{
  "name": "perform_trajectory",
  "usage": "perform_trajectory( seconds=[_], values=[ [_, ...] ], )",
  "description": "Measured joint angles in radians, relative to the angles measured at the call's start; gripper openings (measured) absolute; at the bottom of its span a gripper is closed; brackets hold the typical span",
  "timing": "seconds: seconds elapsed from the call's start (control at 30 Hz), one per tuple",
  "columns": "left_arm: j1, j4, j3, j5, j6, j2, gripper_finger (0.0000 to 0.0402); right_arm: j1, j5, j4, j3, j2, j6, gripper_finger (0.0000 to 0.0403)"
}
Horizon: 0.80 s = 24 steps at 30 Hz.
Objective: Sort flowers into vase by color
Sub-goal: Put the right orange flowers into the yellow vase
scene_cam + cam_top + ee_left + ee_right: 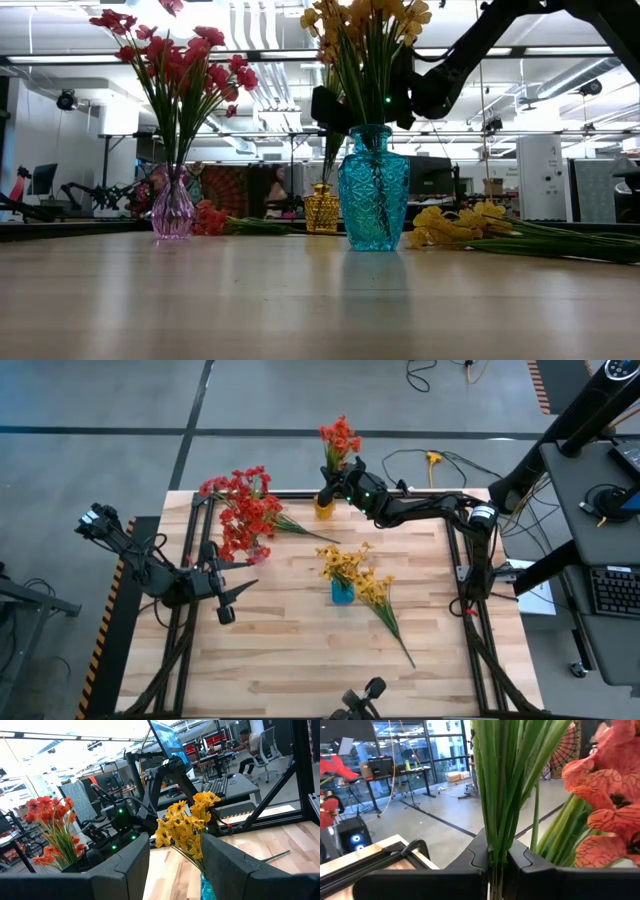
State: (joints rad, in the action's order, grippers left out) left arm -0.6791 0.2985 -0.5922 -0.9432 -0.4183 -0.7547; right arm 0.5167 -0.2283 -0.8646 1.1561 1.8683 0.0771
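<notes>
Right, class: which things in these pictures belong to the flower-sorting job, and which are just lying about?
Part of the job:
- red flowers and pink vase
- orange-red flowers in the gold vase, stems pinched by the right gripper
- yellow flowers, blue vase
- loose yellow flowers
- left gripper, open, empty

Lying about:
- cables
- keyboard

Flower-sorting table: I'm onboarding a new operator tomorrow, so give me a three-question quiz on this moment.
1. True or false: the right gripper is shut on the orange-red flowers standing in the yellow vase.
2. Which vase holds yellow flowers? A. pink vase B. blue vase C. yellow vase
3. Fill in: loose yellow sprigs lie on the table beside the ____ vase.

Key: 1 true; 2 B; 3 blue. The left gripper waits open near the red flowers.
</notes>
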Motion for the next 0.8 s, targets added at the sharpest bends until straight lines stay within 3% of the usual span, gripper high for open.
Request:
perform_trajectory(
  seconds=[0.8],
  values=[
    [0.000,0.000,0.000,0.000,-0.011,0.000,0.0162,-0.006,0.003,-0.051,0.042,0.000,0.030,0.0013]
  ],
)
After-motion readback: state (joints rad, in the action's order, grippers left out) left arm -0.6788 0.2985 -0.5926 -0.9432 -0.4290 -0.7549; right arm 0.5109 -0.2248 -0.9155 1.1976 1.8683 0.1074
